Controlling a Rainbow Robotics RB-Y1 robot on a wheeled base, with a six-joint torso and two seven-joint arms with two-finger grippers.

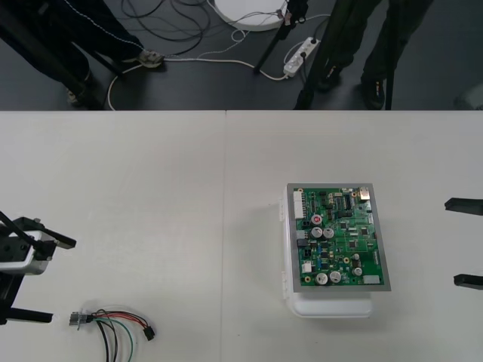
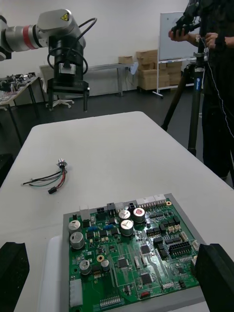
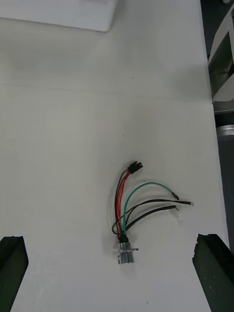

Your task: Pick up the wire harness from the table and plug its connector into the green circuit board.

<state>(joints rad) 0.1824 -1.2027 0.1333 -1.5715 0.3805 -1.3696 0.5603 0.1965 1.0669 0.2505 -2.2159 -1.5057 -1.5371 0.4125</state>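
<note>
harness not yet grasped, board unplugged

the task is at its very start. the wire harness [image 1: 113, 326] lies flat on the counter [image 1: 189, 188], just beside the left gripper [image 1: 47, 279], whose fingers [image 3: 12, 263] stand wide apart with nothing between them. its black plug [image 1: 149, 332] faces the green circuit board [image 1: 339, 237] and its metal socket [image 1: 78, 319] faces the left gripper, with the red, black and green wires fanning loosely between. the board sits on its white base [image 1: 332, 308], well apart from the harness. the right gripper [image 1: 451, 242] waits beside the board, fingers spread and empty. by my judgement everything is left to do: grasp, lift, carry, align, plug in. no print on the board is legible. a yellow warning sticker [image 2: 63, 16] on the left arm bears a symbol i cannot read.
</note>
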